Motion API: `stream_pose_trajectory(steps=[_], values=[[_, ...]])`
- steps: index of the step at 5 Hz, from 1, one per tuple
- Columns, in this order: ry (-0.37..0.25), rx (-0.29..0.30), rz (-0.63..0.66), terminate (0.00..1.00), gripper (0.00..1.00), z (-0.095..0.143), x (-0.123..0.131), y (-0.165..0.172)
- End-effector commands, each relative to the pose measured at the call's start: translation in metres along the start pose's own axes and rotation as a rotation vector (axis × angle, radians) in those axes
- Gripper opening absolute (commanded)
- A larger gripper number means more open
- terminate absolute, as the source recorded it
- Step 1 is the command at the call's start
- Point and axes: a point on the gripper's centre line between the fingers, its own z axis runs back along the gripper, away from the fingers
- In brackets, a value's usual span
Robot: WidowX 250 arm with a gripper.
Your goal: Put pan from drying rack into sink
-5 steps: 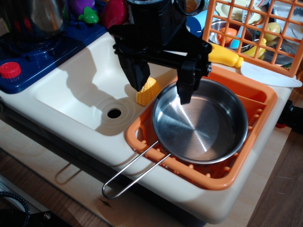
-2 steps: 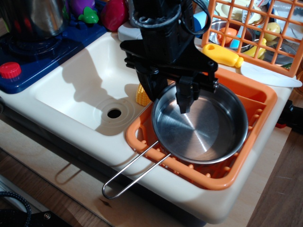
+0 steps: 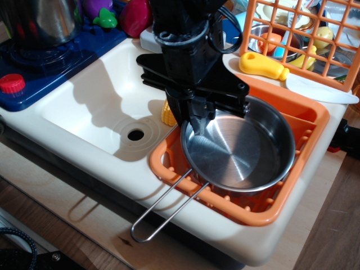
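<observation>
The shiny steel pan lies in the orange drying rack at the right of the counter. Its wire-loop handle sticks out over the front edge to the lower left. My black gripper stands over the pan's left rim with its fingers closed together on that rim. The cream-white sink with its round drain hole lies just left of the rack. A yellow toy corn cob sits in the sink's right corner, partly hidden by the gripper.
A blue toy stove with a red knob and a metal pot stands at the far left. An upright orange lattice crate is behind the rack. A yellow-handled toy knife lies at its foot.
The gripper has moved down and left onto the pan's left rim and closed its fingers. The pan has turned a little, and its handle tip has swung to the right.
</observation>
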Motion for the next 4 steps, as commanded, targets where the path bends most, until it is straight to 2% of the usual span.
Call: stream_pose_trajectory(steps=[1, 2, 3, 4], values=[[0.009, 0.024, -0.03, 0.0, 0.0, 0.038, 0.023, 0.005], [0.024, 0.052, -0.038, 0.0, 0.0, 0.055, 0.027, 0.025], [0.003, 0.089, -0.059, 0.0, 0.0, 0.059, 0.024, 0.049], [-0.077, 0.14, -0.101, 0.0, 0.0, 0.048, 0.019, 0.074]])
